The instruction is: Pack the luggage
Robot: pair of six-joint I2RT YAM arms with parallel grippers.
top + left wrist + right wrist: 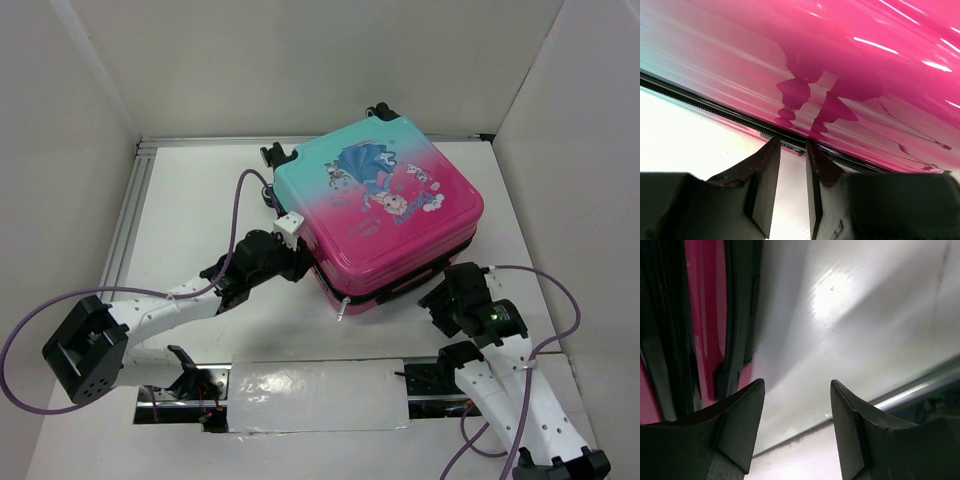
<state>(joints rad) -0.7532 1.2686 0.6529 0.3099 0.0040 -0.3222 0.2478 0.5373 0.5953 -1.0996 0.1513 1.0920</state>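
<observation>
The luggage [390,210] lies flat and closed in the middle of the table, teal at the back, pink at the front, wheels at the far edge. My left gripper [303,268] is at its near-left side. In the left wrist view the gripper [792,145] has a narrow gap between its jaws, with its tips at the black zipper line [740,117] under the pink shell [840,60]. A small zipper slider [799,151] sits just beyond the tips, not clamped. My right gripper [437,297] is open and empty beside the near-right side; in its wrist view [797,385] the shell [702,315] is at the left.
A white zipper pull [341,306] hangs at the suitcase's near corner. An aluminium rail [125,230] runs along the left edge. A grey taped panel [320,395] lies at the front between the arm bases. White walls enclose the table.
</observation>
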